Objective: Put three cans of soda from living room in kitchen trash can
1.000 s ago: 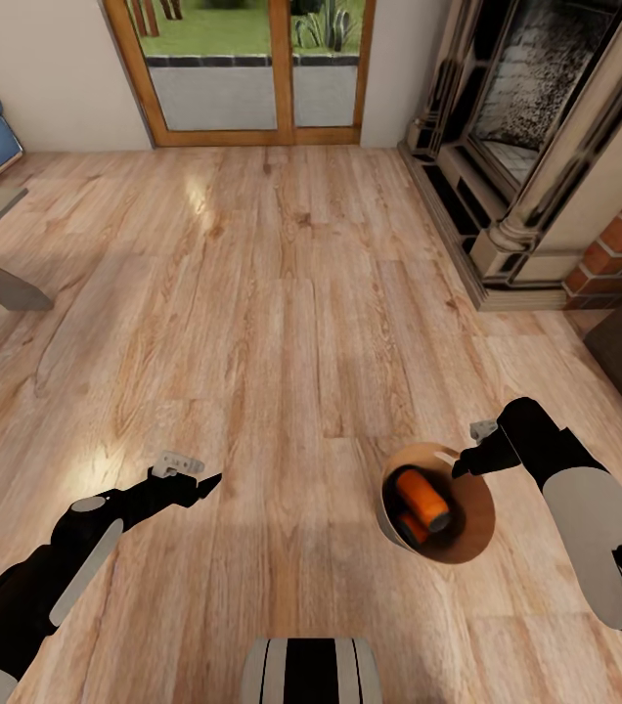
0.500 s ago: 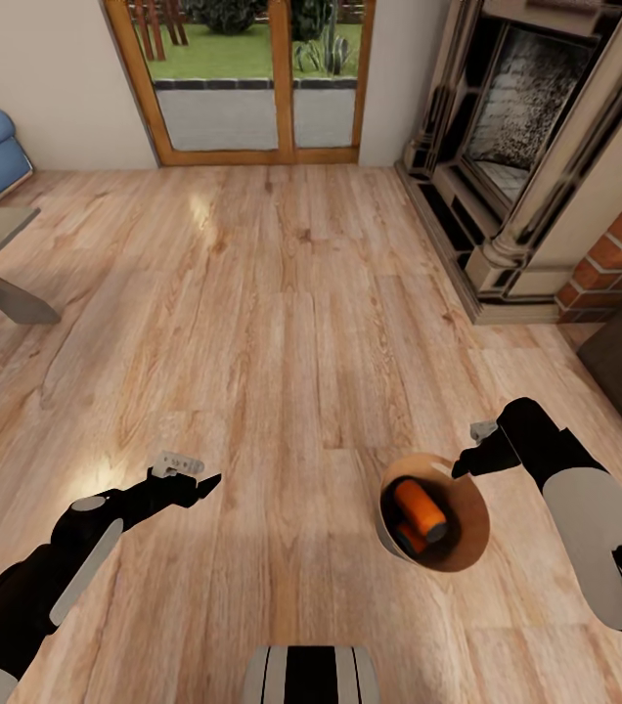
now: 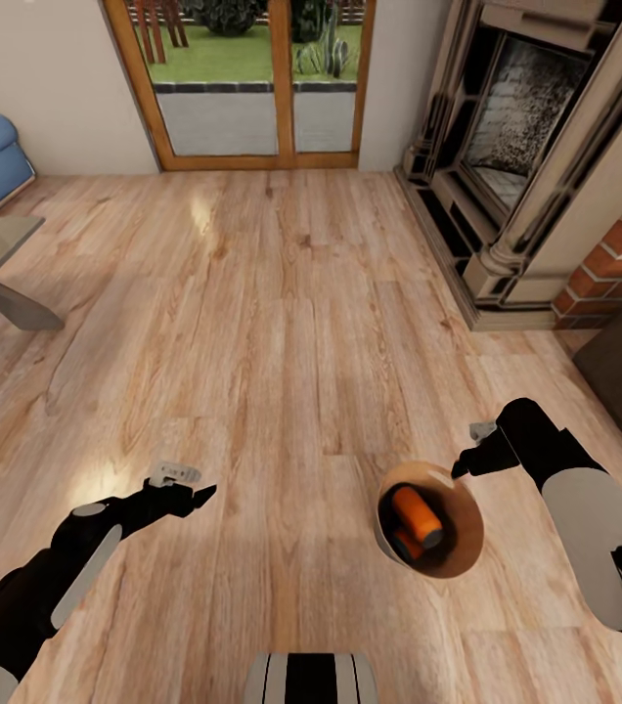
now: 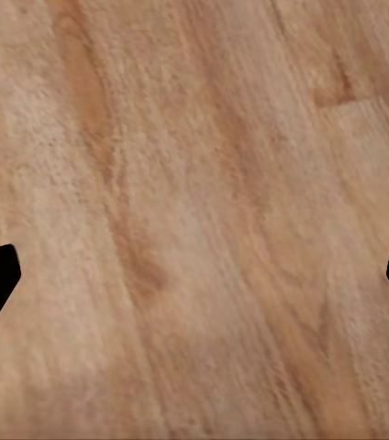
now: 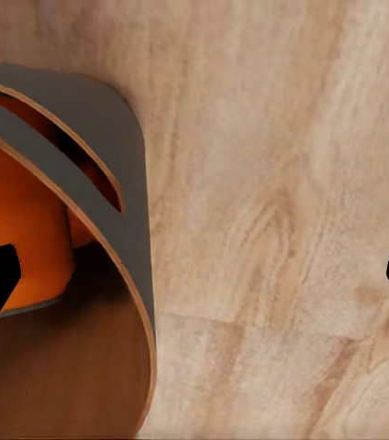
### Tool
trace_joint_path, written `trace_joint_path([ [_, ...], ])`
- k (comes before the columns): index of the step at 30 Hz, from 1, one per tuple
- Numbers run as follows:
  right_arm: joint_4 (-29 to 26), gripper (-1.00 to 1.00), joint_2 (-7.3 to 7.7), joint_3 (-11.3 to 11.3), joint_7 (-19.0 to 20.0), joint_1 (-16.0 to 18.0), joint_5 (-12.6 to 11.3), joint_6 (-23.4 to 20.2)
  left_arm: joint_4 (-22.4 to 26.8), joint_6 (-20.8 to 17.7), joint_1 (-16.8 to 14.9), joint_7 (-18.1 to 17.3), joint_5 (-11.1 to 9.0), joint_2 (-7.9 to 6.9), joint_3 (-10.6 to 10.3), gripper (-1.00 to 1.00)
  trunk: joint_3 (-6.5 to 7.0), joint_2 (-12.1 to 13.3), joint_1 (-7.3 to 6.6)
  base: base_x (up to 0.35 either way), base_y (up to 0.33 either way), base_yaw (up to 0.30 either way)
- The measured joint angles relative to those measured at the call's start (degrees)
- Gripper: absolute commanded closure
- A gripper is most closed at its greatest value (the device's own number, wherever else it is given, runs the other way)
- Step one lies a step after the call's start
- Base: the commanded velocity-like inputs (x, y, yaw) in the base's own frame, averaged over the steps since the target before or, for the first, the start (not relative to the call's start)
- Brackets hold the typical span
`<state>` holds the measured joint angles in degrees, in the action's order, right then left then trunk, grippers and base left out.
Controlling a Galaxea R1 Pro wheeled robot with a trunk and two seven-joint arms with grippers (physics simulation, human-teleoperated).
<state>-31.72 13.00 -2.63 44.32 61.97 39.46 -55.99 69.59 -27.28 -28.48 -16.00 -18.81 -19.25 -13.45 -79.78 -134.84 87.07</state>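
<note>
The right gripper [image 3: 460, 467] seems clamped on the bin's [image 3: 463, 548] rim, though contact is hidden. Cans [image 3: 417, 516] lie inside, above the floor [image 3: 282, 323]. The left gripper [image 3: 203, 491] is apart, empty. A jolt could tip the bin.

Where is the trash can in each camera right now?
Head view: the tash can sits lower right, by the right gripper, orange cans of soda inside.
Left wrist view: it is not in this picture.
Right wrist view: its grey wall and handle slot lie near the frame's left.
Shared landmark: the light wood floor.
</note>
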Motion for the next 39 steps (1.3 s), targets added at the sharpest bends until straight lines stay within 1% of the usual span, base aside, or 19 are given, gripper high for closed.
trace_joint_path([
  [14, -0.10, -1.00, 0.03, -0.02, 0.17, 0.00, 0.01, 0.06, -0.39, -0.64, -0.07, 0.29, 0.01, 0.00, -0.03, -1.00, 2.51, 5.61, -3.07, 0.000, 0.000, 0.000],
  [21, -0.31, -1.00, 0.15, -0.08, 0.23, -0.05, 0.00, 0.20, -2.97, -1.03, -0.09, 0.65, -0.10, 0.10, -0.08, -1.00, 3.77, 8.42, -4.61, 0.000, 0.000, 0.000],
  [25, -0.47, -1.00, 0.17, -0.11, 0.13, -0.74, 0.01, 2.01, -3.47, -1.12, -0.09, 0.68, -0.15, 0.20, -0.08, -1.00, 4.49, 10.03, -5.49, 0.000, 0.000, 0.000],
  [27, -0.56, -1.00, 0.18, -0.83, 0.03, -1.70, 0.01, 3.90, -3.74, -1.21, -0.09, 0.69, -0.16, 0.24, -0.08, -1.00, 4.85, 10.83, -5.93, 0.000, 0.000, 0.000],
  [32, -0.64, -1.00, 0.21, -2.31, -0.07, -2.35, 0.01, 4.86, -3.88, -1.44, -0.09, 0.70, -0.17, 0.25, -0.09, -1.00, 5.74, 12.83, -7.03, 0.000, 0.000, 0.000],
  [34, -0.81, -1.00, 0.19, -2.92, -0.36, -3.56, 0.03, 5.27, -3.96, -1.57, -0.09, 0.70, -0.18, 0.26, -0.08, -1.00, 6.10, 13.64, -7.47, 0.000, 0.000, 0.000],
  [39, -1.57, -1.00, 0.18, -3.15, -0.49, -4.91, 0.01, 5.44, -4.01, -1.62, -0.09, 0.70, -0.18, 0.32, -0.09, -1.00, 7.00, 15.64, -8.56, 0.000, 0.000, 0.000],
])
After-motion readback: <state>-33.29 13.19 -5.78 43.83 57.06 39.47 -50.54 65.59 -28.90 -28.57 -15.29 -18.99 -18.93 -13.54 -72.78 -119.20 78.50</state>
